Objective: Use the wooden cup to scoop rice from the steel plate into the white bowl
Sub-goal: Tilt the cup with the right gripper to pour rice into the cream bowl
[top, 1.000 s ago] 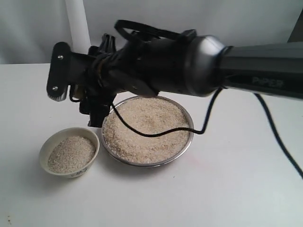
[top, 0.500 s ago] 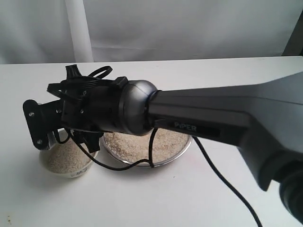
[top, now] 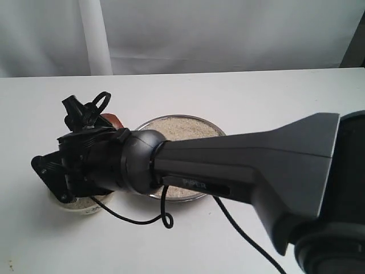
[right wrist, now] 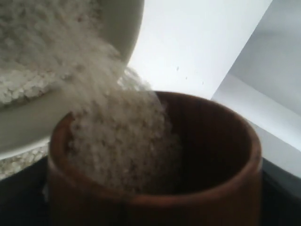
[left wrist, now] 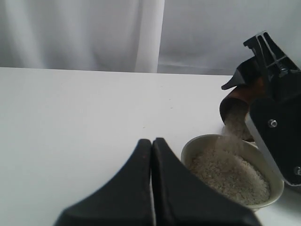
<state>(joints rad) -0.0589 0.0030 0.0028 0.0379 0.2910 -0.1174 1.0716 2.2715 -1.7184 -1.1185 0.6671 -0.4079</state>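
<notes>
One wooden cup (left wrist: 236,101), clamped between the right fingers (left wrist: 244,75), tilts mouth-down over the white bowl (left wrist: 188,151) as a thin stream of rice (left wrist: 236,126) falls from its lip. The grains land on a bed that lies well below the bowl's rim. Seen from the right wrist, the cup's dark inside fills the view, with rice sliding over its edge and the bowl's pale wall close beyond.

The left fingers (left wrist: 155,153) are pressed flat together with nothing between them, well above the white bench (top: 256,91). The bowl stands just ahead of their tips and off to one side, near them but not touching.

From the exterior camera, the right arm reaches across the middle and its wrist hides most of the bowl, leaving only a sliver below. The cup's reddish side shows just above the wrist. The steel plate (top: 188,116) lies back along the arm from the right fingers, just beside the bowl and partly hidden by the arm, holding a broad bed of rice. Whether plate and bowl touch cannot be told. A black cable (top: 165,220) hangs from the wrist and loops onto the bench in front of the plate.
</notes>
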